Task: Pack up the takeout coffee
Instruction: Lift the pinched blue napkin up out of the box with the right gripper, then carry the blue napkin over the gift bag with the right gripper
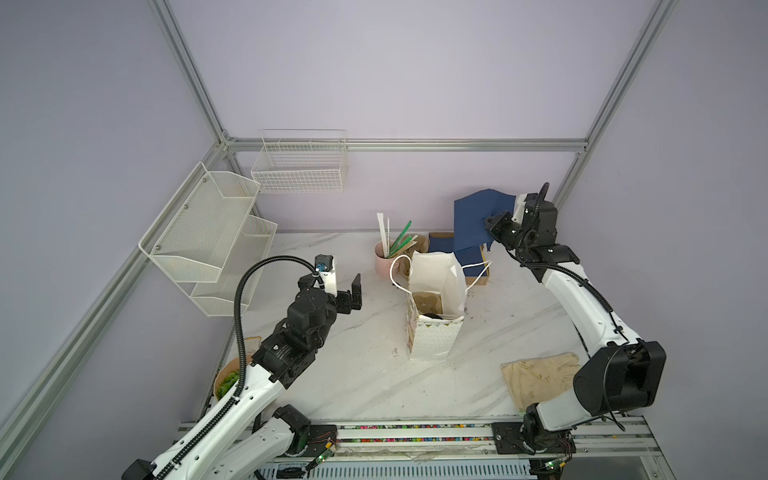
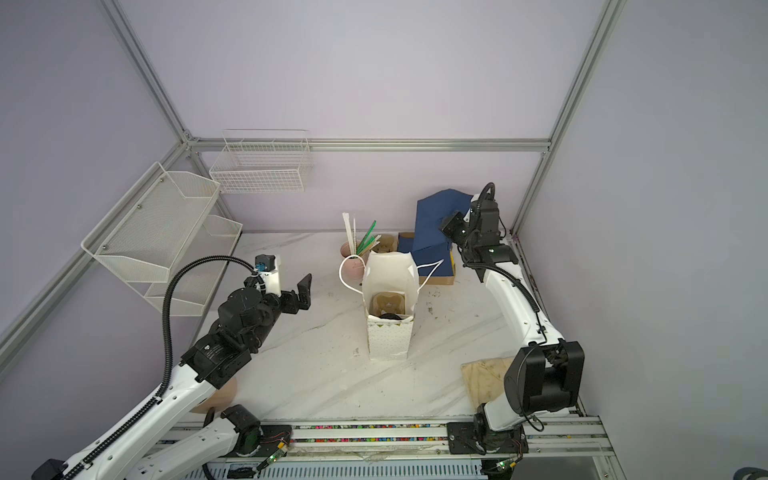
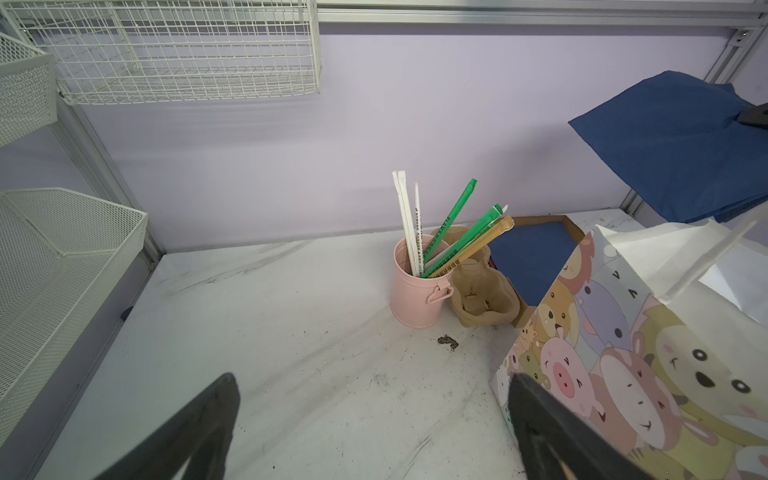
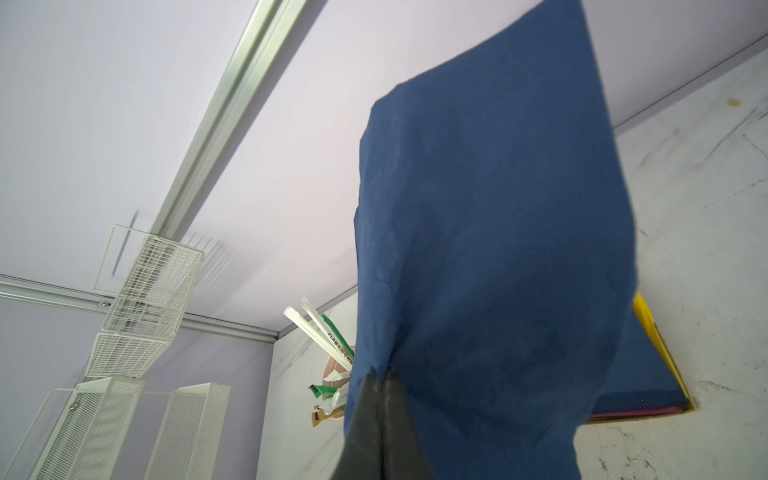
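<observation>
The takeout coffee is in the paper bag. A white paper bag (image 1: 436, 340) (image 2: 388, 340) with cartoon animals on its side (image 3: 623, 353) stands open mid-table. Inside it lies a tan pulp tray (image 1: 426, 301), and the coffee's dark lid shows by the front wall (image 1: 434, 316). My left gripper (image 1: 331, 286) (image 3: 374, 382) hangs open and empty over the table, left of the bag. My right gripper (image 1: 488, 222) (image 4: 380, 376) is shut on a dark blue paper sheet (image 1: 473, 220) (image 4: 498, 249), held up at the back right.
A pink mug (image 1: 383, 262) (image 3: 415, 291) of wrapped straws and a stack of pulp trays (image 3: 482, 299) stand behind the bag. A cardboard box of blue sheets (image 1: 473, 270) lies under the lifted sheet. A pair of beige work gloves lies front right. White mesh shelves (image 1: 208, 232) and a wire basket (image 1: 299, 166) hang on the walls.
</observation>
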Tool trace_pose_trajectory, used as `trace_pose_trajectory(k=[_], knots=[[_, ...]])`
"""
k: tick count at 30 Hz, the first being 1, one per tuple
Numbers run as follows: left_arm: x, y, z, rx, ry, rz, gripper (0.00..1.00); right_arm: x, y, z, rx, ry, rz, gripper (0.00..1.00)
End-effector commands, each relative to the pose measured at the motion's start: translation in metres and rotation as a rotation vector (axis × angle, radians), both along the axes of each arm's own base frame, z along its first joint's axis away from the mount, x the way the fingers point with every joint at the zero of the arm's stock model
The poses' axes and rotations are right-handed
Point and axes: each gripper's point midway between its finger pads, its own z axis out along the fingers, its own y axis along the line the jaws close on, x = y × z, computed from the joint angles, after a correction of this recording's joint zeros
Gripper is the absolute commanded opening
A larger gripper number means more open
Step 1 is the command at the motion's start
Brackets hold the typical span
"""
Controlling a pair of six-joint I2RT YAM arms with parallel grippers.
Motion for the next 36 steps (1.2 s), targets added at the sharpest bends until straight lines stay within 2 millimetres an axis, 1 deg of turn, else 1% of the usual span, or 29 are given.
trace_pose_trajectory(k=[1, 7, 9, 11, 12, 13, 18, 21, 24, 27, 29, 32, 36], knots=[[-0.003, 0.000, 0.001, -0.008, -0.020, -0.010, 1.00, -0.011, -0.006, 0.037, 0.032, -0.088, -0.025, 0.00], [-0.004, 0.000, 0.003, -0.018, -0.023, -0.013, 1.00, -0.028, -0.006, 0.070, 0.056, -0.148, -0.018, 0.00], [-0.004, 0.000, 0.003, -0.019, -0.025, -0.015, 1.00, -0.035, -0.005, 0.084, 0.063, -0.175, -0.004, 0.00], [-0.004, 0.000, 0.003, -0.019, -0.025, -0.014, 1.00, -0.036, -0.004, 0.090, 0.064, -0.184, 0.002, 0.00], [-0.005, 0.000, 0.004, -0.021, -0.027, -0.015, 1.00, -0.048, -0.005, 0.107, 0.070, -0.223, 0.011, 0.00], [-0.005, 0.000, 0.005, -0.024, -0.029, -0.018, 1.00, -0.053, -0.004, 0.114, 0.068, -0.239, 0.016, 0.00], [-0.007, 0.000, 0.005, -0.025, -0.031, -0.019, 1.00, -0.070, 0.000, 0.140, 0.065, -0.293, 0.057, 0.00], [-0.007, -0.001, 0.006, -0.026, -0.033, -0.021, 1.00, -0.084, 0.010, 0.154, 0.071, -0.332, 0.130, 0.00], [-0.008, 0.000, 0.007, -0.029, -0.035, -0.021, 1.00, -0.100, 0.021, 0.162, 0.077, -0.358, 0.214, 0.00], [-0.009, -0.001, 0.008, -0.031, -0.038, -0.023, 1.00, -0.119, 0.028, 0.171, 0.070, -0.392, 0.271, 0.00], [-0.009, 0.000, 0.008, -0.033, -0.039, -0.022, 1.00, -0.130, 0.033, 0.172, 0.062, -0.399, 0.301, 0.00], [-0.009, 0.000, 0.009, -0.036, -0.041, -0.022, 1.00, -0.144, 0.042, 0.167, 0.037, -0.394, 0.344, 0.00], [-0.010, 0.000, 0.010, -0.039, -0.043, -0.021, 1.00, -0.158, 0.056, 0.151, -0.007, -0.361, 0.388, 0.00]])
